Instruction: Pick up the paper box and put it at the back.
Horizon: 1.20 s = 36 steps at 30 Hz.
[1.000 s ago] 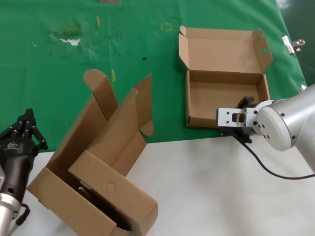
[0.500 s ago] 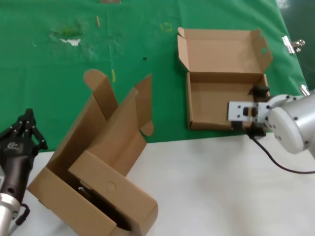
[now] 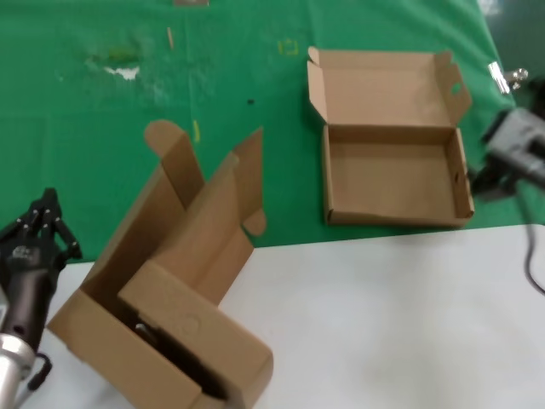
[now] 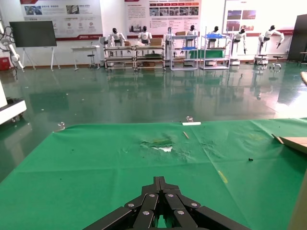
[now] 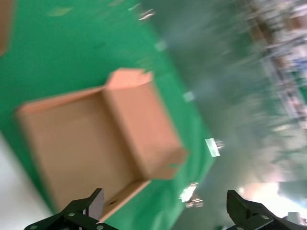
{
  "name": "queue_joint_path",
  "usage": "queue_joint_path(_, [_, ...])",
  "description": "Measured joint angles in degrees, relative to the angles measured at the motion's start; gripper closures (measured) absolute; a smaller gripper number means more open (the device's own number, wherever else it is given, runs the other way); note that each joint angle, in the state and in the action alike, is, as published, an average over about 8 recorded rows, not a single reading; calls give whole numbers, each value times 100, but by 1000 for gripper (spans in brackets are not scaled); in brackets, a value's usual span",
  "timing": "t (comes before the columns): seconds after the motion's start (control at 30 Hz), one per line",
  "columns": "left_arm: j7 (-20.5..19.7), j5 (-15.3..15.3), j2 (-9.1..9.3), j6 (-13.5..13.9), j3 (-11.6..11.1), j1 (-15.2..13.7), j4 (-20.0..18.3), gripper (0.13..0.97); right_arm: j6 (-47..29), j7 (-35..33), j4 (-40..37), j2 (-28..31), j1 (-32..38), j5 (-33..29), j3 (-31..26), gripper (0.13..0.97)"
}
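Green cloth-covered back of the table (image 3: 102, 102): the shallow brown corrugated-cardboard paper box (image 3: 393, 175) lies open there, near the white tabletop.
Long axis across, lid hinged away from the robot. Right gripper (image 5: 163, 218), jaws spread and empty, hangs beside it and is well above its wall; left gripper (image 4: 160, 191) parked, pinched together.

1. A glossy dark green floor (image 4: 120, 103) stretches behind the table and mirrors the lights and furniture.
2. Beyond the floor, a white back wall (image 4: 112, 14) carries printed posters (image 4: 60, 9).
3. Before that wall stand metal racks (image 4: 136, 50) with white humanoid robots (image 4: 144, 36) beside them.
4. Left of the racks, a dark screen (image 4: 33, 33) stands on legs.
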Motion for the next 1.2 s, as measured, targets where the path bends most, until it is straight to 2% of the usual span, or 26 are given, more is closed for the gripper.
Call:
queue_joint_path(0.17, [0,0,0,0,0,0,0,957,863,231,482,267,-661,824,1103,204])
queue_joint_path(0.27, [0,0,0,0,0,0,0,955,1207,256,534,360,-862,1177,1383,165])
queue_joint_path(0.5, [0,0,0,0,-1,0,0,949,1489,-28,367,265,-919,1601,1226,152])
queue_joint_path(0.8, [0,-1,0,0,0,0,0,884,2109,-526,83,130,-1099,2482,1059,129])
queue_joint_path(1.1, [0,-1,0,0,0,0,0,752,2758,-1039,-212,-11,-1290,3402,889,129])
queue_joint_path(1.2, [0,0,0,0,0,0,0,678,2977,-1212,-310,-58,-1354,3713,832,129])
